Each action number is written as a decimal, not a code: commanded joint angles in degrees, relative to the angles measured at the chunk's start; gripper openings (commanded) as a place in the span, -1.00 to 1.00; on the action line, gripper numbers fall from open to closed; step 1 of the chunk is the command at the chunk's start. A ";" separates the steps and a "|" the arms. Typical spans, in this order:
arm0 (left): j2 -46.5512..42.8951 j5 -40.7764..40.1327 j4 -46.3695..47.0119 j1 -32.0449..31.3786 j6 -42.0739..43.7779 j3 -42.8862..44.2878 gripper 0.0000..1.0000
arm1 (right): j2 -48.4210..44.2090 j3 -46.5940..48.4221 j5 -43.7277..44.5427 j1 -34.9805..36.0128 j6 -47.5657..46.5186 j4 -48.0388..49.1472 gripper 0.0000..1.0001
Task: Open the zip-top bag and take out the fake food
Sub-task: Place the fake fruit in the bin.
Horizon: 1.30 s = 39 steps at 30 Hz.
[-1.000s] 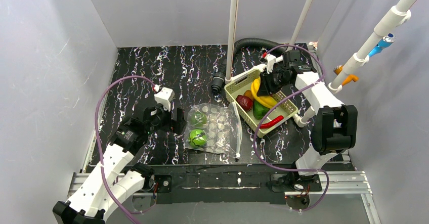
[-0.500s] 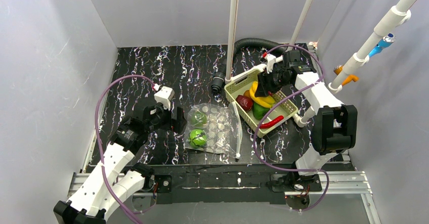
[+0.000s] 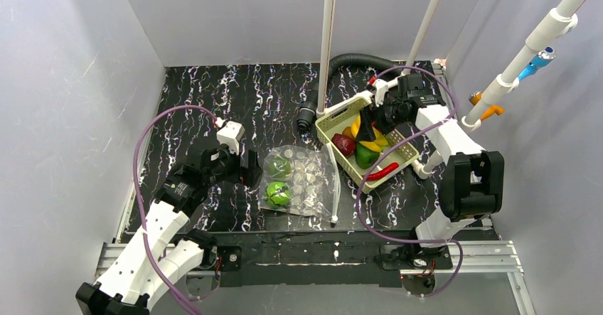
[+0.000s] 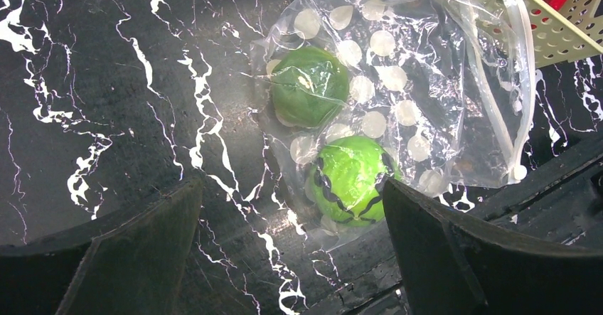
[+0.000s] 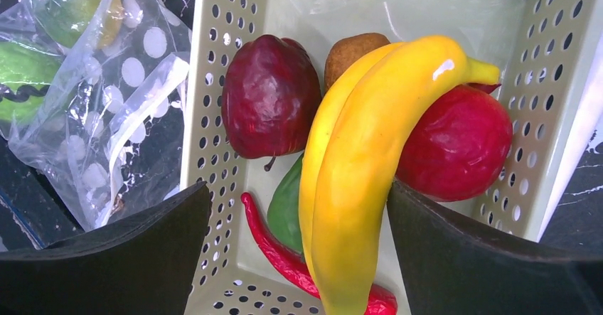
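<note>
1. Over the basket (image 5: 213, 102) at far right, we find the right gripper (image 5: 297, 187) spread wide and empty; a second ago it stood half closed.
2. Between its fingers the banana (image 5: 355, 180) lies released among other fake food.
3. Just left, the zip-top bag (image 4: 427, 80) lies flat, holding two green pieces (image 4: 309, 87).
4. Above it, the left gripper (image 4: 291, 187) hangs wide and empty; we judge those two remain.

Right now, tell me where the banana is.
The banana lies in the pale green basket, right of the bag in the top view, between two red fruits.
</note>
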 commanded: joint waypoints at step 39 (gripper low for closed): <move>-0.47 1.32 0.99 1.34 -0.57 -0.93 0.96 | -22.50 -11.94 -25.96 2.52 -14.89 3.96 0.97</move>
